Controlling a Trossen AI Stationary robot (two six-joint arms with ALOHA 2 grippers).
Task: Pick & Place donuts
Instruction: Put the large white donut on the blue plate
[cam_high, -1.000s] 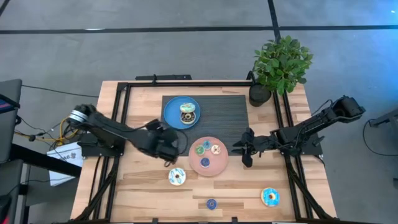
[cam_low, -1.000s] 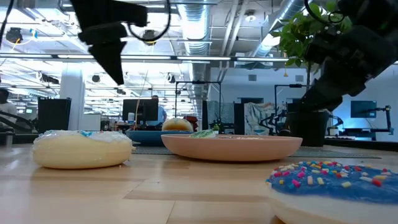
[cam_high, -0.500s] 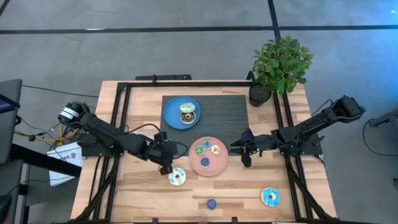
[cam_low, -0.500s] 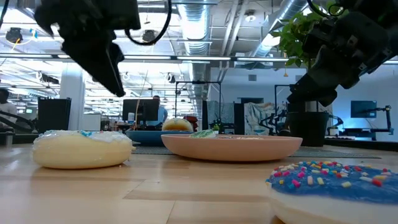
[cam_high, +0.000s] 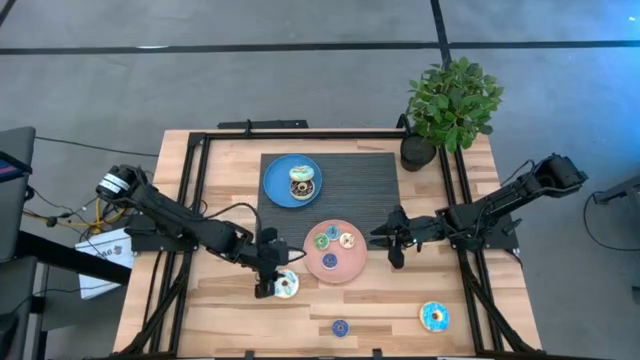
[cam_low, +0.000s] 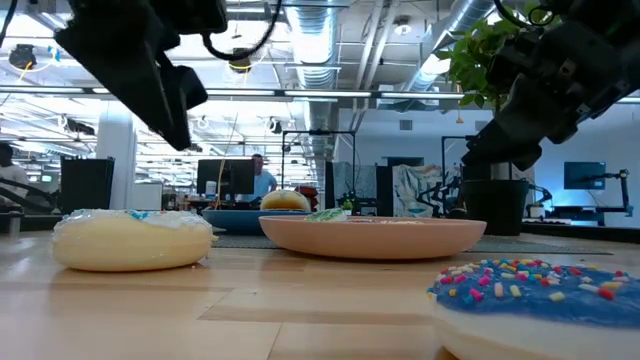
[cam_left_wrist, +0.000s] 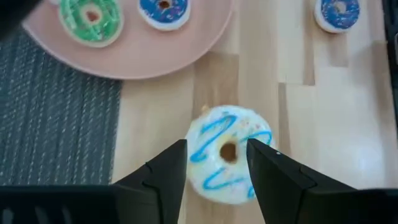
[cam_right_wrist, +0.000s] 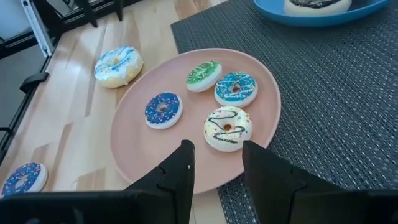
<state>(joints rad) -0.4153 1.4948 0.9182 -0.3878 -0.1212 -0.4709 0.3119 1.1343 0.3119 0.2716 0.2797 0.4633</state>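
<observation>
My left gripper (cam_high: 270, 283) (cam_left_wrist: 217, 167) hangs open just above a white donut with blue drizzle (cam_high: 286, 285) (cam_left_wrist: 227, 158) that lies flat on the wood. In the left wrist view its fingers stand either side of the donut; the low view shows a gap between the gripper (cam_low: 160, 90) and the donut (cam_low: 130, 240). My right gripper (cam_high: 393, 241) (cam_right_wrist: 214, 171) waits open beside the pink plate's (cam_high: 322, 265) right edge. That plate holds green (cam_right_wrist: 203, 74), teal (cam_right_wrist: 236, 88), blue (cam_right_wrist: 163, 110) and white brown-drizzled (cam_right_wrist: 227, 127) donuts.
A blue plate (cam_high: 278, 190) with two donuts (cam_high: 301, 182) sits on the dark mat (cam_high: 360, 185). A small blue donut (cam_high: 340, 327) and a larger blue sprinkled donut (cam_high: 434, 317) lie near the table's near edge. A potted plant (cam_high: 450, 105) stands at the far right corner.
My left gripper has moved toward the table's near edge, from beside the pink plate's left rim to a spot over the white blue-drizzled donut, staying open. The donut has kept its place.
</observation>
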